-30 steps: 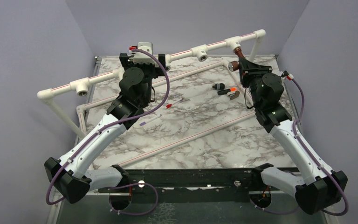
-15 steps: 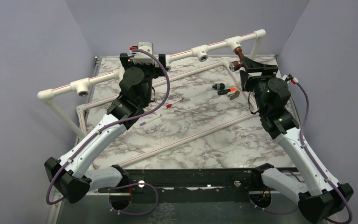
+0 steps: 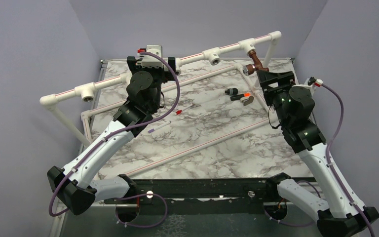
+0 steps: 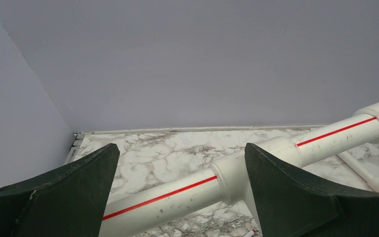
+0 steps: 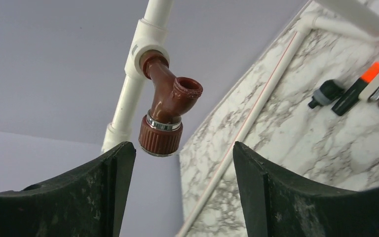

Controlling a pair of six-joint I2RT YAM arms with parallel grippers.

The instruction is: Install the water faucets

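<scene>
**Right tool let go; faucet stayed in the tee**

The right tool (image 5: 181,148) stood spread, its jaws on either side of the faucet (image 5: 170,106) but touching nothing. A second before, it had been pinched on that faucet; it had since opened and drawn back toward the near right. The faucet hung on its own, stem seated in the tee (image 5: 148,37) at the right end of the pipe (image 4: 177,190), ringed cap pointing left. That suggests this one was fitted, though how tight could not be told.

The left tool (image 4: 180,148) was spread wide astride the pipe further left, as before.

No box or tray showed. A few small loose parts (image 3: 239,94) lay bare on the bench (image 3: 202,133).
</scene>
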